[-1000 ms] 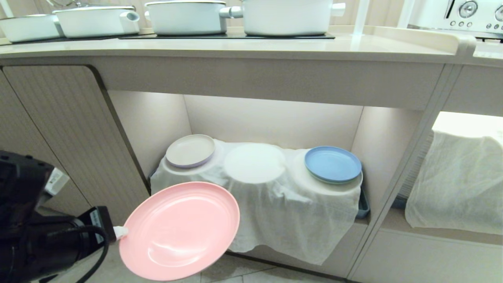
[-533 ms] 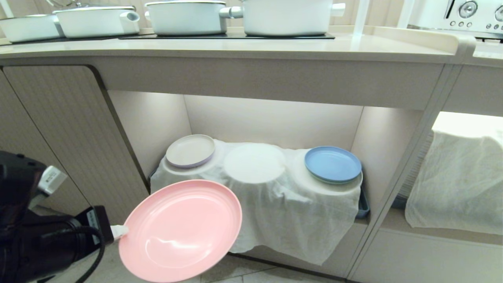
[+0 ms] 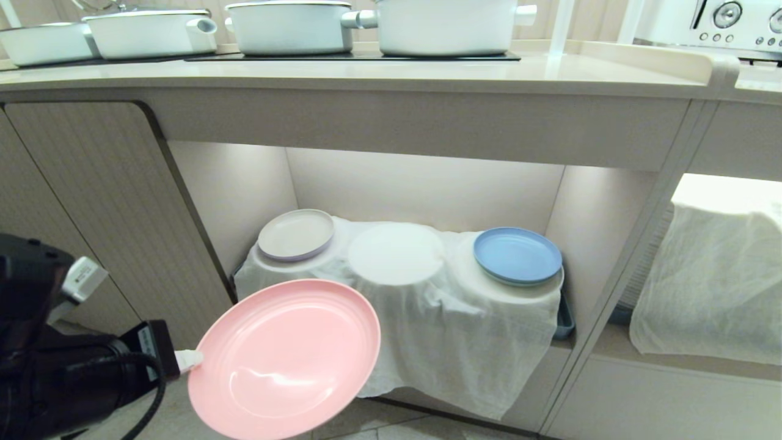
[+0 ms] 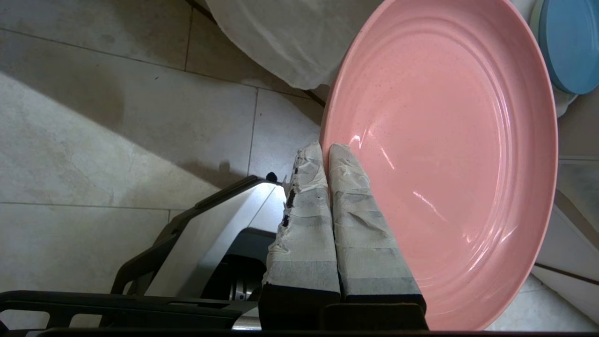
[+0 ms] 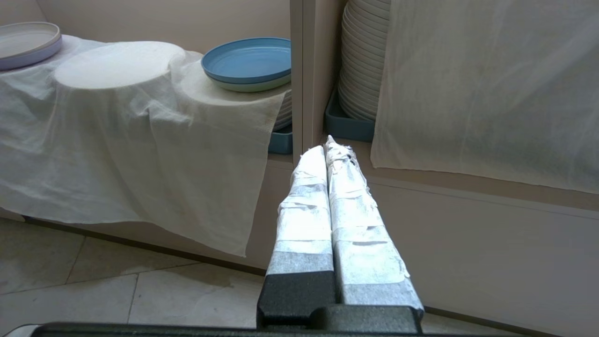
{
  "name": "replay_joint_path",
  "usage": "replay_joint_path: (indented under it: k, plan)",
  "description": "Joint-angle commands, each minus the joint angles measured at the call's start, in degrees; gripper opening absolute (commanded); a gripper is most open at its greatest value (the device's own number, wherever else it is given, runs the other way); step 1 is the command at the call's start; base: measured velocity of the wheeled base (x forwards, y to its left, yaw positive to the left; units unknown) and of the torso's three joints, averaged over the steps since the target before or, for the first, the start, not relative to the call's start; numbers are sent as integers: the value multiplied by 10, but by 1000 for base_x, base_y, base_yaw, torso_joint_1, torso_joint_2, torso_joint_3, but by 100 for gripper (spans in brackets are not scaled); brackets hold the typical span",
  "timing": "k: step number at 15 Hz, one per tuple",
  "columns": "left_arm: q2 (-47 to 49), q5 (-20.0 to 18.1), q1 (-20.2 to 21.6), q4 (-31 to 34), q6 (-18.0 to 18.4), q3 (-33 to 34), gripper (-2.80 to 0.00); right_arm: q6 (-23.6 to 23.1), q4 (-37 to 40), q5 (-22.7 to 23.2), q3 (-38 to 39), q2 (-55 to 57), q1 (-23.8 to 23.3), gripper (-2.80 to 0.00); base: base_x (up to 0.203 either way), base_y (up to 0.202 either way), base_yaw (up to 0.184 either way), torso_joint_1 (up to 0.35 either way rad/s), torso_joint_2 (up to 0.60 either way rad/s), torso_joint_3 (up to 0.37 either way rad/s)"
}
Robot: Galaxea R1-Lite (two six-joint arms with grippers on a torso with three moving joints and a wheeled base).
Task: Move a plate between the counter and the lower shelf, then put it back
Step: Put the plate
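Observation:
The pink plate [image 3: 284, 359] hangs in the air in front of the lower shelf [image 3: 421, 183], low and to its left, tilted up on edge. My left gripper [image 3: 190, 359] is shut on the plate's left rim; in the left wrist view the taped fingers [image 4: 355, 196] pinch the rim of the plate [image 4: 449, 154]. Inside the lower shelf a white cloth [image 3: 427, 305] covers three round mounds, and the middle mound [image 3: 396, 253] is bare. The counter [image 3: 366, 73] runs above. My right gripper [image 5: 326, 147] is shut on nothing, parked low before the cabinet post.
A cream plate [image 3: 296, 234] sits on the left mound and a blue plate [image 3: 518, 255] on the right one. White pots [image 3: 290, 24] stand on the counter's black hob. A ribbed cabinet door [image 3: 104, 214] is to the left; another cloth [image 3: 708, 281] hangs at the right.
The pink plate has shifted slightly right and a little toward the shelf with my left gripper. Nothing else has moved.

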Motion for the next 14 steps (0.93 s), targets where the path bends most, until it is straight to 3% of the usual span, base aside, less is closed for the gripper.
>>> replay_joint_path:
  k: [1, 4, 8, 14]
  plan:
    - [4, 1, 0, 1, -3, 0, -280, 0, 0, 0, 0, 0, 0, -280, 0, 0, 0, 0, 0, 0]
    - [4, 1, 0, 1, -2, -1, -280, 0, 0, 0, 0, 0, 0, -280, 0, 0, 0, 1, -17, -9]
    - [4, 1, 0, 1, -3, -1, -280, 0, 0, 0, 0, 0, 0, -280, 0, 0, 0, 53, -218, -243]
    - [4, 1, 0, 1, -3, -5, -280, 0, 0, 0, 0, 0, 0, -280, 0, 0, 0, 179, -507, -284]
